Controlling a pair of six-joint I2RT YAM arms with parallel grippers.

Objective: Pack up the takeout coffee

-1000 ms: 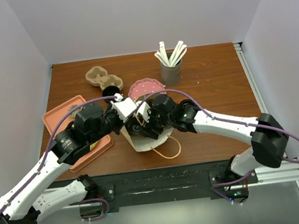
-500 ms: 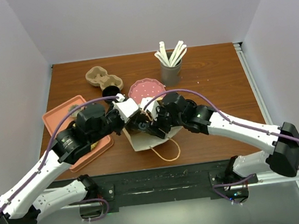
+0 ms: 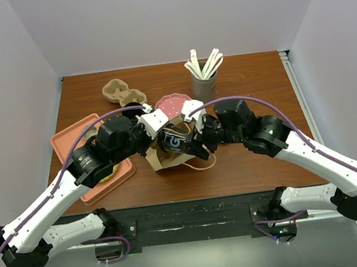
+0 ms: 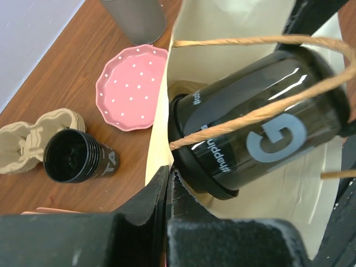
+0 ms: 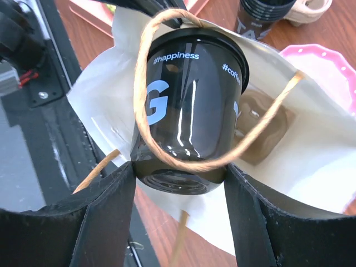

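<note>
Two robot arms meet over a cream paper bag [image 4: 222, 33] standing open on a wooden table. My left claw [image 4: 168, 183] is pinched tight on the near rim of the paper bag, holding its mouth open. My right claw [image 5: 178, 181] is spread partway and clamps a glossy black coffee cup [image 5: 189, 111] by its base end. The cup lies tilted in the mouth of the bag, lid end pointing inward, with a twine handle [image 5: 146, 83] looped across its side. Deep inside the bag sits a brown pulp insert [image 5: 261, 128], probably a cup carrier. Behind the bag rest a pink dotted plate [image 4: 130, 86] and a second black cup [image 4: 75, 156] beside a pulp cup holder [image 4: 22, 136]. I judge this to be the unloading step: the first cup is coming out but not yet clear. Next I would need to slip it clear of the twine, lift it out of the bag, and only then spread my right claw.
</note>
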